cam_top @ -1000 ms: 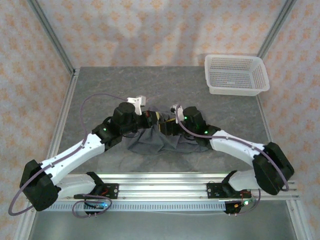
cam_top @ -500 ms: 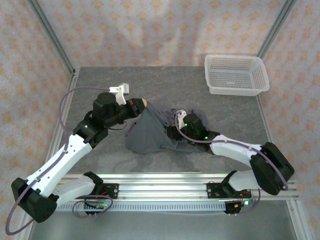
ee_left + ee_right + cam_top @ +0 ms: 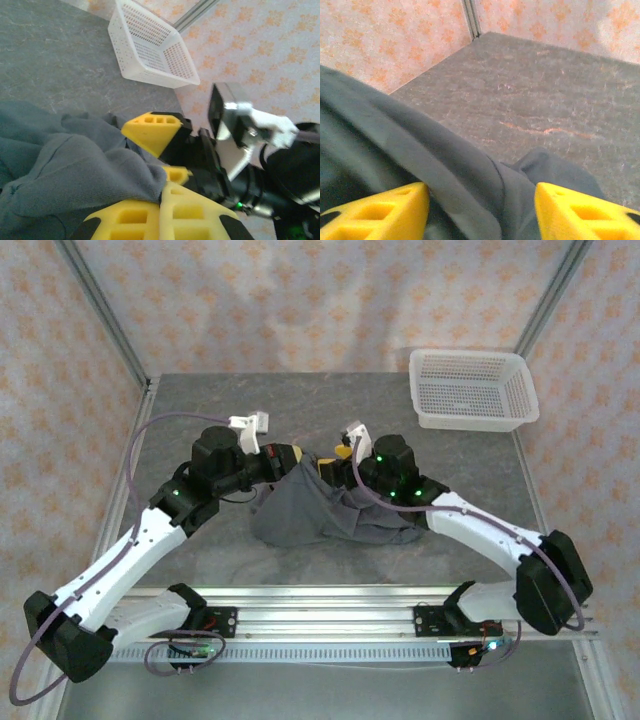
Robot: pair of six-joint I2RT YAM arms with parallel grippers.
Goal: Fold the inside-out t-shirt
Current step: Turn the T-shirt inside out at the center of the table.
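The left arm (image 3: 130,550) reaches in from the near left corner, and the left gripper (image 3: 288,454) sits at the upper left edge of the inside-out t-shirt (image 3: 310,510). In the left wrist view its yellow fingers (image 3: 125,220) are pressed together with a fold of the grey cloth (image 3: 75,170) pinched between them, lifted off the table. The shirt lies bunched in a crumpled heap at the middle of the table, between the two grippers, its upper edge raised and the rest spilling toward the near edge.

The right gripper (image 3: 343,452) meets the shirt at its upper right, close to the left gripper. In the right wrist view its jaws stand well apart (image 3: 482,200), and the dark cloth (image 3: 395,150) runs loosely through the gap without being squeezed.

A white mesh basket (image 3: 470,420) stands at the far right corner, well apart from the shirt; its perforated floor shows across the whole inside.

The table (image 3: 200,410) is a grey, stone-patterned surface. A metal rail (image 3: 320,615) carries the arm bases along the near edge. Pale peach walls (image 3: 300,300) with an orange floral print close in the back and sides, with aluminium posts (image 3: 100,310) at the corners.
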